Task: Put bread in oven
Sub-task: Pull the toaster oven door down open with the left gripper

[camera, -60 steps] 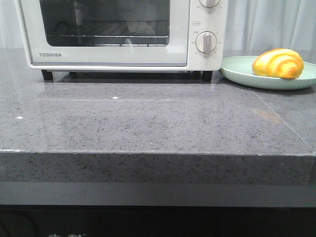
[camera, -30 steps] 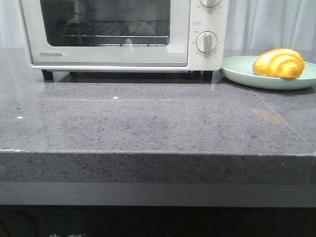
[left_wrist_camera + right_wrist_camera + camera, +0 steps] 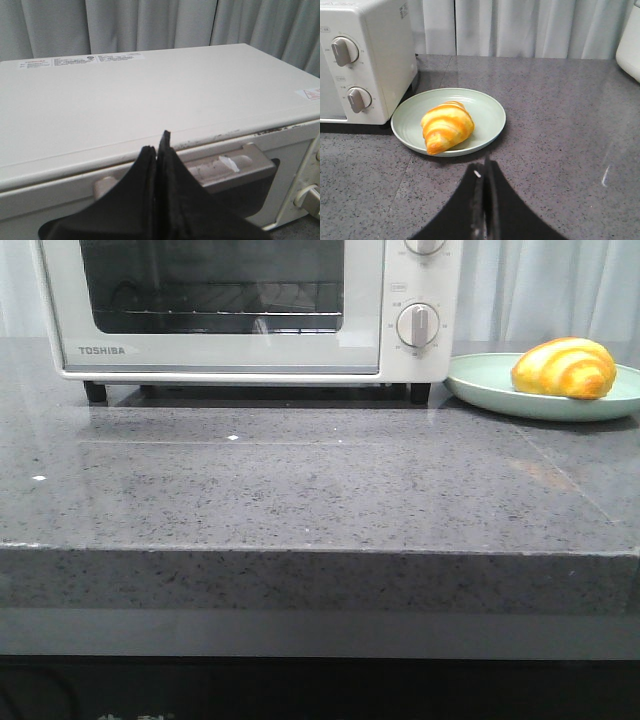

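The golden-yellow bread (image 3: 563,368) lies on a pale green plate (image 3: 500,390) at the back right of the grey counter, just right of the white TOSHIBA oven (image 3: 230,352), whose glass door is closed. The right wrist view shows the bread (image 3: 446,127) on the plate (image 3: 487,112), with my right gripper (image 3: 484,167) shut and empty a little short of the plate's rim. My left gripper (image 3: 157,145) is shut and empty, high over the oven's top front edge, just above the door handle (image 3: 235,167). Neither gripper shows in the front view.
Two round dials (image 3: 417,325) sit on the oven's right panel, next to the plate. A pale curtain (image 3: 520,27) hangs behind the counter. A white appliance edge (image 3: 630,40) stands at the far right. The counter's front edge (image 3: 320,552) runs across the front view.
The reflections in the oven's glass door have shifted; the wire rack looks darker now. The bread, plate and oven have not moved.
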Controlling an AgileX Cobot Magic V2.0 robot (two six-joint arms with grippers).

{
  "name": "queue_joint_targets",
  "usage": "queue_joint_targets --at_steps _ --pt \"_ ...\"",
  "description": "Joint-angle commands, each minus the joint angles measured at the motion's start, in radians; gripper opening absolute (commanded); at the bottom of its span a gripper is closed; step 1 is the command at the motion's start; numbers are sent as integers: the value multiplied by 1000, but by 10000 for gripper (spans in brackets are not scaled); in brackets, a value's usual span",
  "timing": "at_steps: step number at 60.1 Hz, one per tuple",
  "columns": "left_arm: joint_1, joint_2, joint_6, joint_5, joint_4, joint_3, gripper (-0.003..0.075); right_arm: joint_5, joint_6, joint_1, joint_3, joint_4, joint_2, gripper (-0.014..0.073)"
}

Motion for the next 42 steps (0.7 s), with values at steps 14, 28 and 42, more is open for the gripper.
queue_joint_targets --at_steps 14,28,42 --pt "-15 49 1 -36 0 -83 -20 -79 1 -8 -36 5 17 -57" --pt "-15 60 1 8 0 -83 -20 -79 1 -8 -36 5 17 -57" --pt "-21 60 1 121 0 -83 -20 -79 1 -8 -36 5 17 -57"
